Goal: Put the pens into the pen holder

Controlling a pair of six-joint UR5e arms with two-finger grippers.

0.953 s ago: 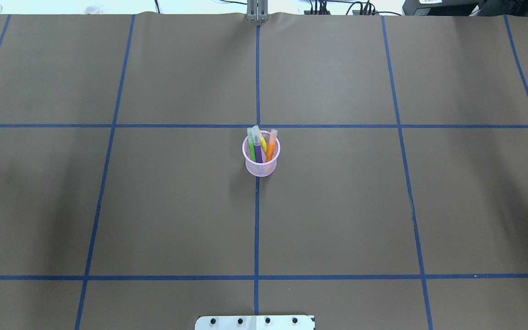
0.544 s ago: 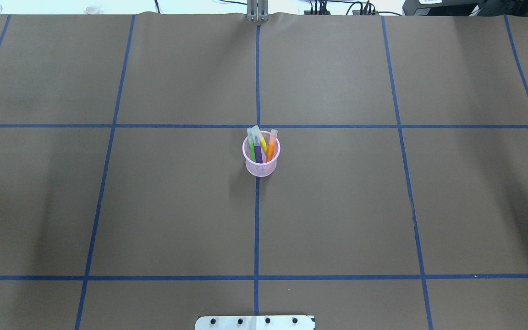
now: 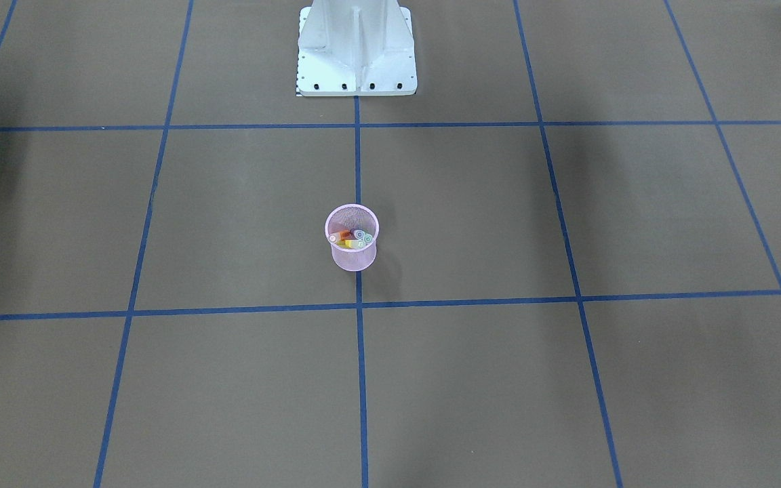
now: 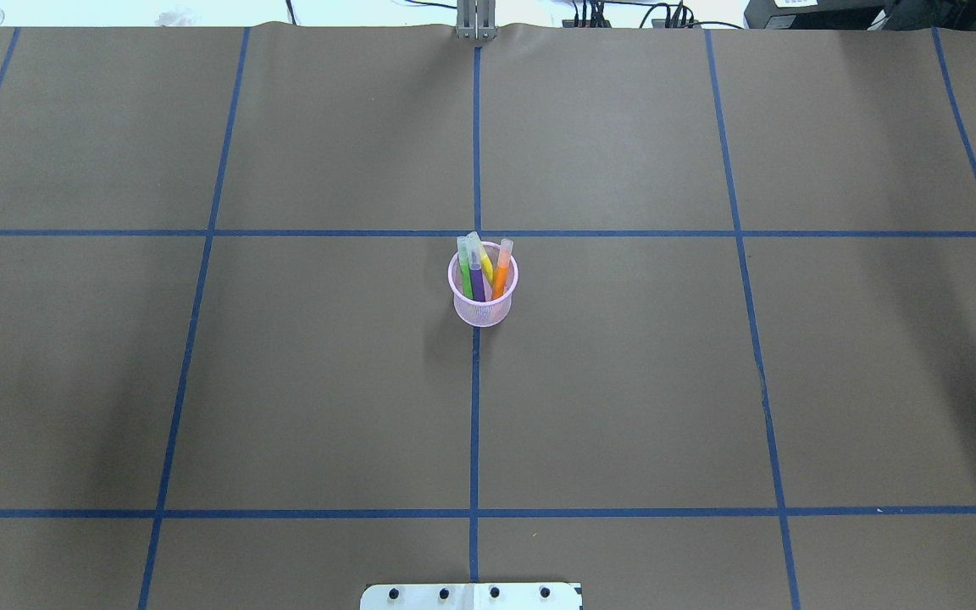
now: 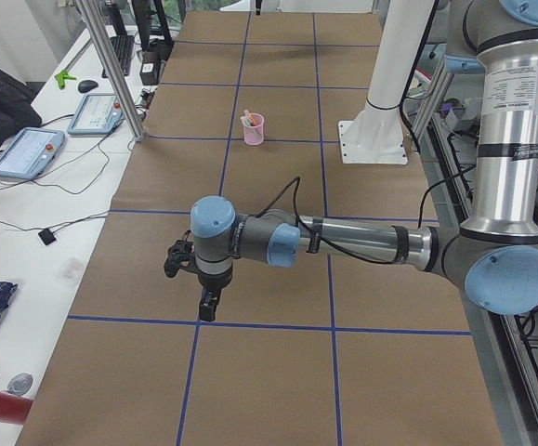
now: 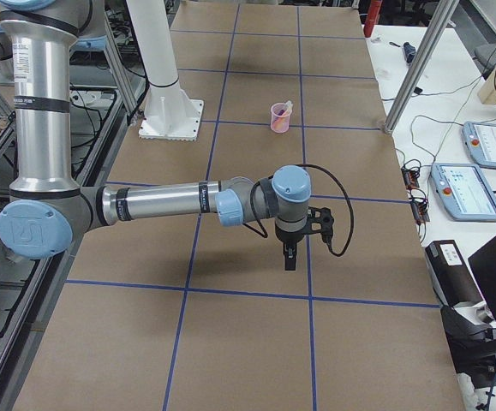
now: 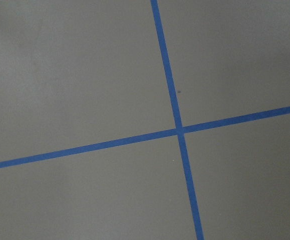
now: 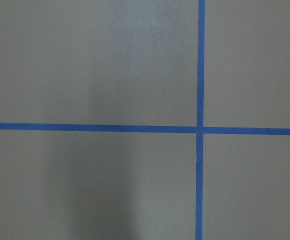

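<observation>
The pink wire-mesh pen holder [image 4: 483, 310] stands upright at the table's middle, on the centre tape line. The green pen [image 4: 465, 276], purple pen [image 4: 477, 283], yellow pen [image 4: 485, 263] and orange pen [image 4: 501, 276] stand inside it, caps up. The holder also shows in the front view [image 3: 353, 258]. My left gripper [image 5: 209, 305] shows only in the exterior left view, well above the paper and far from the holder [image 5: 253, 130]. My right gripper [image 6: 289, 257] shows in the exterior right view and at the top edge of the exterior left view, also far from the holder [image 6: 279, 118]. I cannot tell whether either is open or shut.
Brown paper with blue tape lines [image 4: 474, 424] covers the table. The robot's white base plate [image 3: 356, 47] stands at the near edge. Metal posts [image 5: 111, 65] and side tables with tablets [image 6: 466, 188] and cables stand along the far side.
A dark tip of the right arm at the overhead view's right edge one second ago has left that view. The holder and pens have not moved.
</observation>
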